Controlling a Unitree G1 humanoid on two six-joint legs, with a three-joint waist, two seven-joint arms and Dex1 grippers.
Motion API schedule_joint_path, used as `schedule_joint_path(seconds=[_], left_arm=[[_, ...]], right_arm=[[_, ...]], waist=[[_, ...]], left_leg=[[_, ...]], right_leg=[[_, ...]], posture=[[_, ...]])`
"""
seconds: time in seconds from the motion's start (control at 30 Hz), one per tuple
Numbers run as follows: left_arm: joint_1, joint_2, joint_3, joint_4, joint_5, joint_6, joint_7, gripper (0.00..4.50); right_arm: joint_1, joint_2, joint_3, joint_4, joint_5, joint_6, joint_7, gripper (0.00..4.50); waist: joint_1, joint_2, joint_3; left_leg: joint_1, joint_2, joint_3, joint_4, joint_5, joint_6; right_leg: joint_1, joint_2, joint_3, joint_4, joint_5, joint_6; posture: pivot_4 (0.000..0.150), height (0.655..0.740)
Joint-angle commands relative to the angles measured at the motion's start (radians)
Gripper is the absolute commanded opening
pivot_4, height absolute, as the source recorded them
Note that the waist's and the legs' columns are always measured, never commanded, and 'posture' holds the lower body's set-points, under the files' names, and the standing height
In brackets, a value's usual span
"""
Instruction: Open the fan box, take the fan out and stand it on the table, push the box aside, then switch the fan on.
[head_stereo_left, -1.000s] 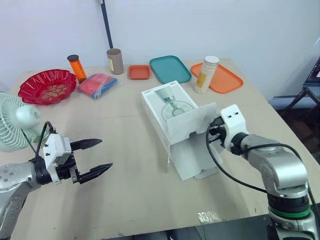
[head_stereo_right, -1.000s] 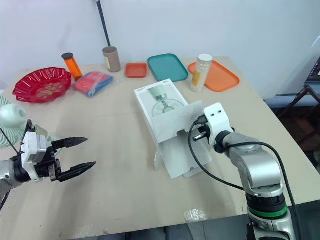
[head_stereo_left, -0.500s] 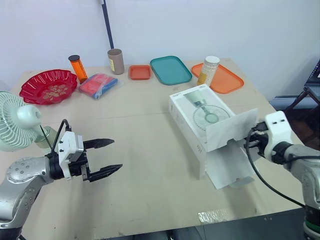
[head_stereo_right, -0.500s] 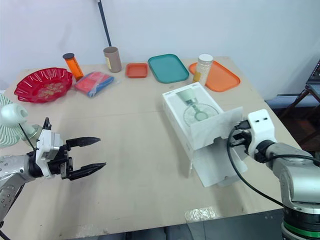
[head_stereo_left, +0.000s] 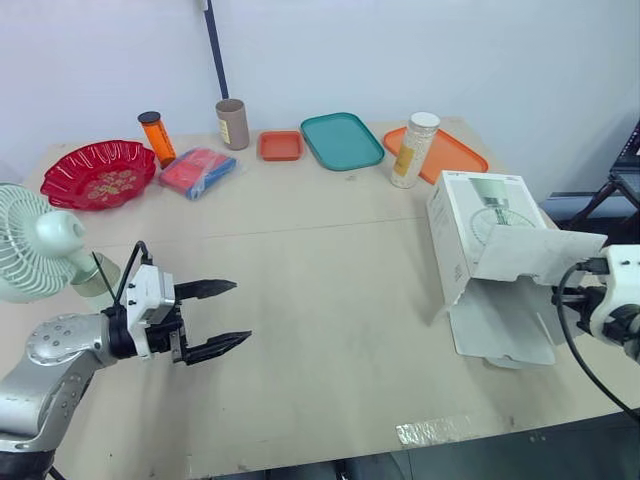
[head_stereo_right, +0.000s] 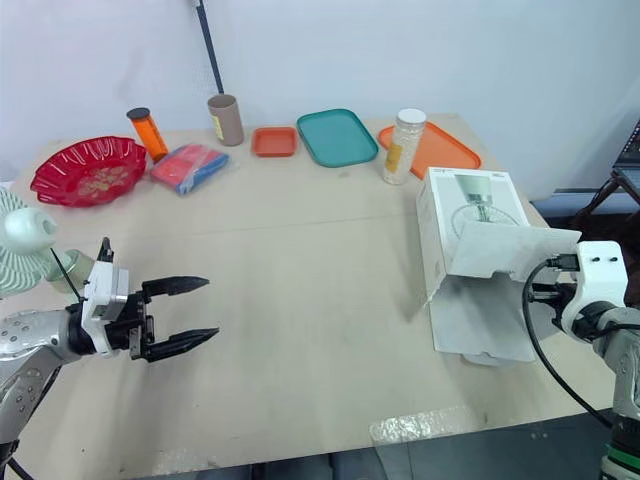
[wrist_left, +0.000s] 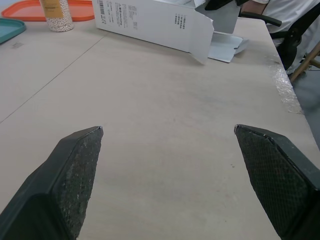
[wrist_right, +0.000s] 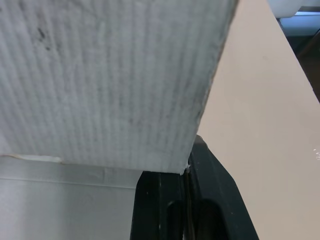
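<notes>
Right gripper (wrist_right: 186, 196) on fan box (head_stereo_left: 488, 212)

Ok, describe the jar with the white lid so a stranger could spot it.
Along the far edge of the table, on the robot's right, a teal tray and a large orange tray lie side by side. The jar stands at the orange tray's left end: tall, clear, pale grains inside, yellow label, white lid, unlike the flat trays.

Matt white corrugated cardbd fan box (head_stereo_left: 480, 215); smooth matt table (head_stereo_left: 330, 300); left tool (wrist_left: 167, 132) pads (wrist_left: 75, 170) rough-textured.
</notes>
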Motion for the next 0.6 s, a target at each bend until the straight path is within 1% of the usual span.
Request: schedule_joint_path(seconds=[0.03, 0.17, 0.27, 0.43, 0.47, 0.5, 0.53, 0.6], left_arm=[[-0.014, 0.001, -0.007, -0.012, 0.0, -0.017, -0.007, 4.5], [-0.011, 0.002, -0.005, -0.015, -0.001, -0.016, -0.006, 4.5], [-0.005, 0.0, -0.004, -0.024, -0.001, -0.016, 0.001, 4.5], [0.01, -0.004, 0.0, -0.032, 0.001, -0.019, 0.009, 4.5], [0.013, -0.004, 0.0, -0.034, 0.002, -0.02, 0.01, 4.5], [0.015, -0.005, -0.001, -0.036, 0.002, -0.021, 0.011, 4.5], [0.017, -0.006, -0.001, -0.036, 0.002, -0.023, 0.012, 4.5], [0.016, -0.006, -0.003, -0.034, 0.003, -0.024, 0.013, 4.5]], right_arm=[[0.018, -0.093, 0.044, 0.107, -0.041, -0.154, 0.072, 0.06], [-0.016, -0.133, 0.073, 0.204, -0.06, -0.216, 0.094, 0.06], [-0.083, -0.165, 0.109, 0.299, -0.071, -0.261, 0.104, 0.06], [-0.108, -0.168, 0.156, 0.332, -0.099, -0.298, 0.093, 0.06], [-0.111, -0.17, 0.16, 0.336, -0.103, -0.29, 0.087, 0.31], [-0.112, -0.171, 0.16, 0.336, -0.107, -0.287, 0.078, 0.46], [-0.109, -0.169, 0.156, 0.329, -0.11, -0.29, 0.07, 0.85], [-0.095, -0.169, 0.147, 0.304, -0.112, -0.297, 0.063, 1.31]], waist=[[0.0, 0.0, 0.0], [0.0, 0.0, 0.0], [0.0, 0.0, 0.0], [-0.001, 0.001, 0.0], [-0.001, 0.001, 0.0], [-0.002, 0.001, 0.0], [-0.002, 0.001, 0.0], [-0.001, 0.002, -0.001]], left_leg=[[0.0, 0.0, 0.0, 0.0, 0.0, 0.0], [0.0, 0.0, 0.0, 0.0, 0.0, 0.0], [0.0, 0.0, 0.001, 0.0, 0.0, 0.0], [0.001, 0.0, 0.002, 0.0, 0.0, 0.001], [0.001, 0.001, 0.002, 0.0, -0.001, 0.002], [0.001, 0.001, 0.002, 0.0, -0.001, 0.002], [0.001, 0.001, 0.003, 0.001, -0.001, 0.002], [0.001, 0.001, 0.003, 0.001, -0.001, 0.002]], right_leg=[[0.0, 0.0, 0.0, 0.0, 0.0, 0.0], [0.0, 0.0, 0.0, 0.0, 0.0, 0.0], [0.001, 0.0, 0.001, 0.0, 0.0, 0.0], [0.001, 0.001, 0.002, 0.0, 0.0, 0.001], [0.001, 0.001, 0.002, 0.0, 0.0, 0.001], [0.001, 0.001, 0.002, 0.0, 0.0, 0.001], [0.001, 0.001, 0.003, 0.0, 0.0, 0.001], [0.001, 0.001, 0.003, 0.0, 0.0, 0.001]], posture=[[0.15, 0.74], [0.15, 0.74], [0.15, 0.74], [0.15, 0.74], [0.15, 0.74], [0.15, 0.74], [0.15, 0.74], [0.15, 0.74]])
